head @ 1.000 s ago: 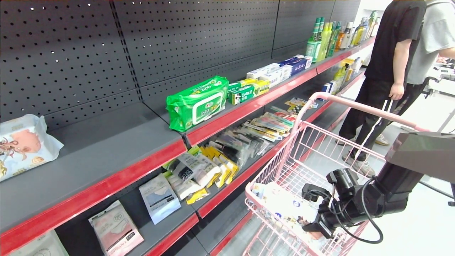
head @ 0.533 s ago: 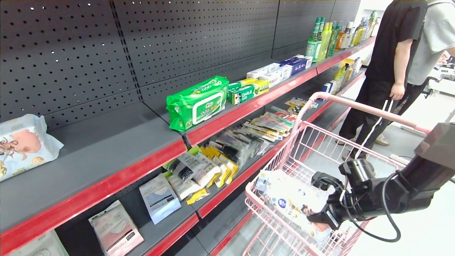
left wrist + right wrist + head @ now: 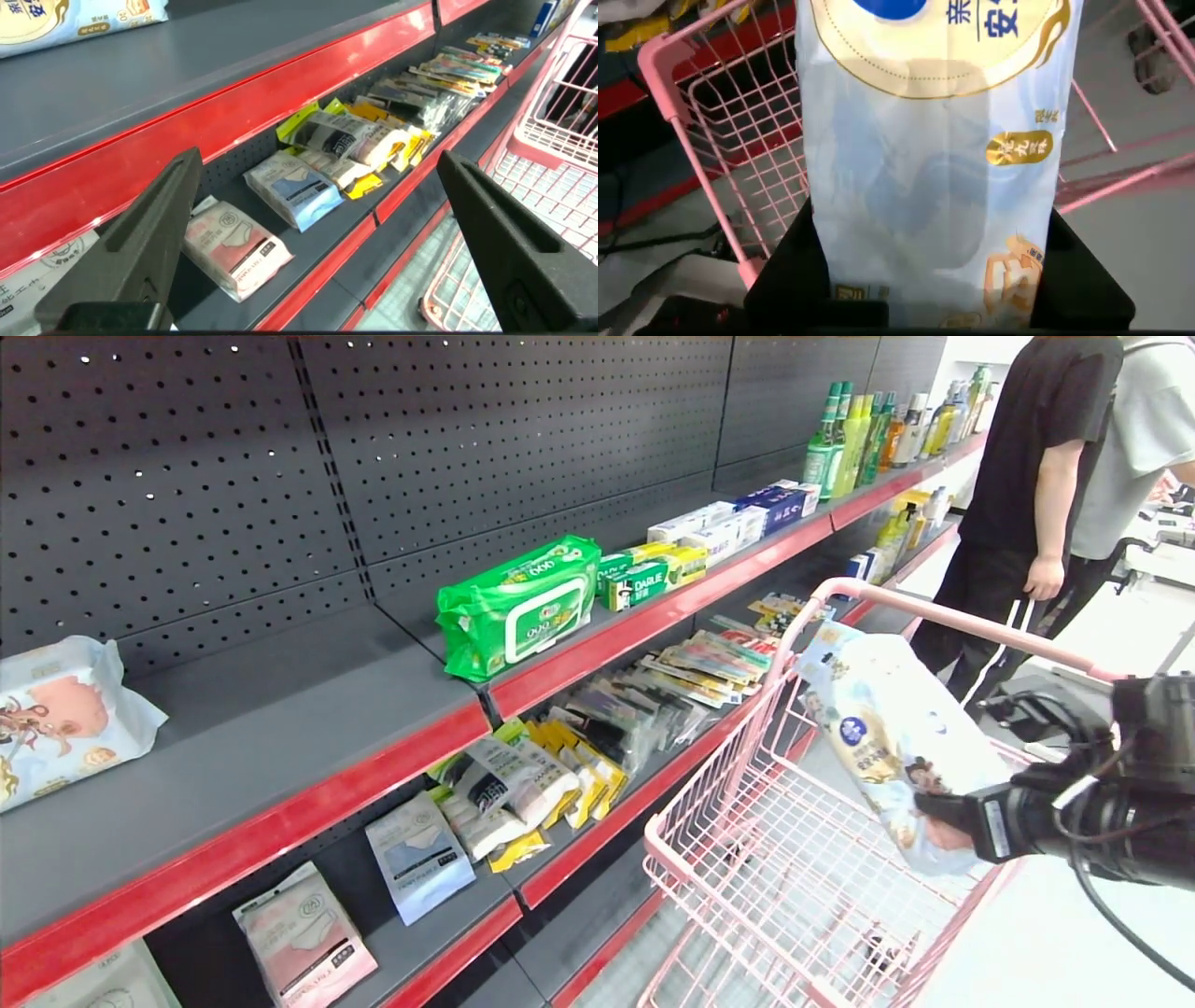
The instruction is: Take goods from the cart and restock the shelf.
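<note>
My right gripper (image 3: 943, 821) is shut on a pale blue wet-wipe pack (image 3: 887, 737) and holds it tilted up above the pink cart (image 3: 738, 859), near the cart's handle. In the right wrist view the wet-wipe pack (image 3: 934, 168) sits between my two black fingers (image 3: 799, 261), with the cart's pink wire below. My left gripper (image 3: 318, 252) stands open, its dark fingers (image 3: 140, 243) spread wide before the lower shelf. The top shelf (image 3: 252, 737) is bare in its middle, with a similar wipe pack (image 3: 65, 719) at its left end.
A green wipe pack (image 3: 518, 607) and boxed goods (image 3: 653, 574) sit further along the top shelf, bottles (image 3: 850, 434) beyond. Packets (image 3: 523, 775) fill the lower shelf. Two people (image 3: 1036, 504) stand behind the cart's handle (image 3: 943, 621).
My right arm has risen out of the cart basket with the wet-wipe pack, lifting it from the cart floor to above the rim and swinging right.
</note>
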Available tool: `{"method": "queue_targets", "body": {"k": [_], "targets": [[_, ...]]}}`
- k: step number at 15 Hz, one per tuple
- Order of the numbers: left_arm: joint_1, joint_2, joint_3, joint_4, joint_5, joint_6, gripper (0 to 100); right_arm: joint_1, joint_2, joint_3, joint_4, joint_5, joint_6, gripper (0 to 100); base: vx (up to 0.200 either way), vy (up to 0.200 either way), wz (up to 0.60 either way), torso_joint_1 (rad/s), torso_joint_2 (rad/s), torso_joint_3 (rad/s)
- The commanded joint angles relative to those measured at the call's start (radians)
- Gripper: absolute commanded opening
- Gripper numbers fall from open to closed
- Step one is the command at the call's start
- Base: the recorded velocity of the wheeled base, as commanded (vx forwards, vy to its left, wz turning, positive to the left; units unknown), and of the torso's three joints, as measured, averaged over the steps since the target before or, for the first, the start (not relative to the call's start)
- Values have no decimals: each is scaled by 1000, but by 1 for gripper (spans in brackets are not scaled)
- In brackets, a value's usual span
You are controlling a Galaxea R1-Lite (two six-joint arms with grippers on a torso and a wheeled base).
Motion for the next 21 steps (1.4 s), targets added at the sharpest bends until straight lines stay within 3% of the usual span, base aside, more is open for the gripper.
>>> {"method": "queue_targets", "body": {"k": [1, 2, 6, 8, 21], "targets": [[0, 1, 0, 0, 0, 0, 100, -38, -288, 92, 52, -55, 12, 0, 0, 0, 0, 0, 0, 0], [0, 1, 0, 0, 0, 0, 100, -62, -385, 88, 157, -53, 11, 0, 0, 0, 0, 0, 0, 0], [0, 1, 2, 0, 0, 0, 100, -85, -527, 85, 241, -44, 9, 0, 0, 0, 0, 102, -246, -154], [0, 1, 0, 0, 0, 0, 100, -85, -616, 51, 353, -44, -5, 0, 0, 0, 0, 220, -522, -298], [0, 1, 0, 0, 0, -1, 100, -85, -652, 36, 365, -46, -32, 0, 0, 0, 0, 171, -383, -212]]}}
